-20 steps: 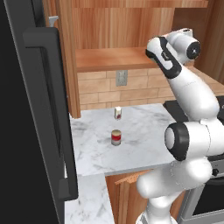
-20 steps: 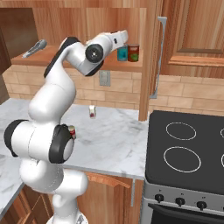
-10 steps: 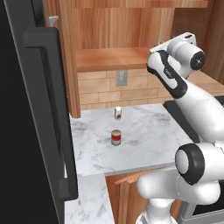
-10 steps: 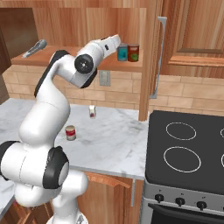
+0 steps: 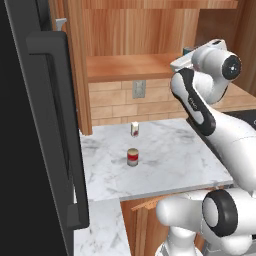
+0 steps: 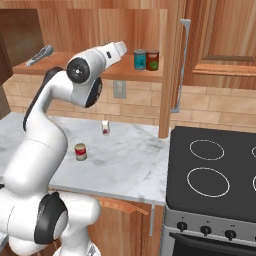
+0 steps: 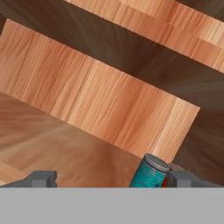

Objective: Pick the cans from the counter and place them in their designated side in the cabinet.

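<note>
Arm pulled back from shelf; pincer (image 7: pixel 109 178) released, teal-blue silver-lidded can (image 7: pixel 149 171) at 5 o'clock by cabinet (image 6: pixel 125 75) edge.

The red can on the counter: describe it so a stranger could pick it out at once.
Start at the white marble counter between the black fridge and the stove. Near its middle stands a small red can with a whitish-grey lower band and a tan lid. The white container behind it, nearer the wall, is smaller and mostly white.
</note>
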